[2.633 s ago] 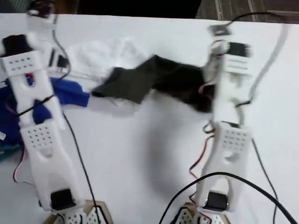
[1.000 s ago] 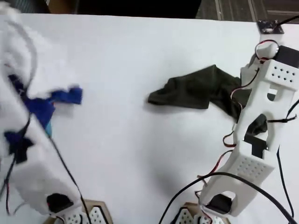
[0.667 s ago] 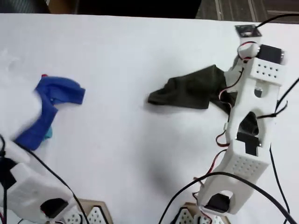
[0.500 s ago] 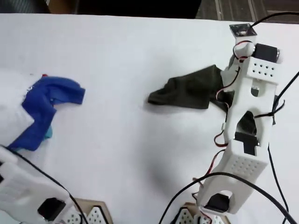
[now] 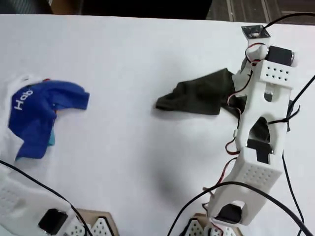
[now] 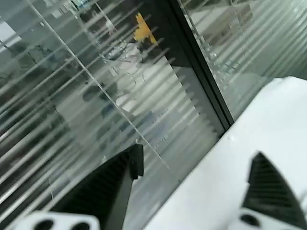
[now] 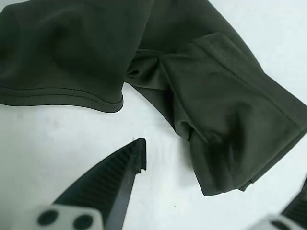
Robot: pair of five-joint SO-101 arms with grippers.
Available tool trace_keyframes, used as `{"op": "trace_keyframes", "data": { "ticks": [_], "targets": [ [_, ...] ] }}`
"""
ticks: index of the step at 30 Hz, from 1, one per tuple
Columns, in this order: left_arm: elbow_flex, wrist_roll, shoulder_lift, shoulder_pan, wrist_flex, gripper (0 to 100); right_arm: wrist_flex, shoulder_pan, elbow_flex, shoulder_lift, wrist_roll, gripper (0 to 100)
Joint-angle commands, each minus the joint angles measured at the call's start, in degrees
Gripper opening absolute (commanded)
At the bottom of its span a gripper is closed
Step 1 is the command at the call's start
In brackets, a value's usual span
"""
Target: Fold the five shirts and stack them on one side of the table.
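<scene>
The white worktop (image 5: 123, 49) is smooth and matte and runs across the whole high view. The right arm (image 5: 256, 147) stretches from the near edge toward the far right. It is a chain of blocky white plastic shells with perforated panels, trailed by red and black wires. The left arm (image 5: 19, 206) shows as a white shell at the near left corner.

The dark olive shirt (image 5: 197, 96) lies crumpled right of centre. It is a soft, thin knit bunched into a long wedge that tapers to the left, and its right end sits under the right arm's wrist. In the right wrist view the same shirt (image 7: 201, 86) shows a stitched hem and a sleeve folded into deep creases.

The blue shirt (image 5: 42, 110) lies heaped at the left of the worktop. It is a brighter, thicker-looking cloth with white lettering on its upper fold. A white cloth (image 5: 7, 125) lies rumpled along its left side and touches it. A teal scrap (image 5: 51, 139) peeks out at its near right edge.

The right gripper (image 7: 218, 177) hangs over the sleeve end of the dark olive shirt. Its black ribbed fingers (image 7: 110, 187) are spread wide and grasp nothing. The left gripper (image 6: 196, 160) faces a slatted glass wall (image 6: 96, 72). Its wedge-shaped black fingers (image 6: 110, 187) are likewise released and hold nothing.
</scene>
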Motion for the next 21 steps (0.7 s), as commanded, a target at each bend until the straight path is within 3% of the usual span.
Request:
{"op": "trace_keyframes", "data": {
  "ticks": [1,5,10,21],
  "targets": [
    [-0.6,5.0,-3.4,1.9,-2.0,38,0.3,-0.4,0.3,-3.8,-0.2,47.8],
    [0.0,6.4,-3.9,11.3,6.3,38,0.3,-1.4,3.9,-3.7,0.2,48.1],
    [0.9,6.7,0.0,29.5,23.6,38,-0.2,-3.0,7.2,-3.6,-0.1,48.1],
    [34.5,6.7,6.3,50.3,22.2,38,-11.3,-3.8,17.1,1.6,0.2,48.0]
  ]
}}
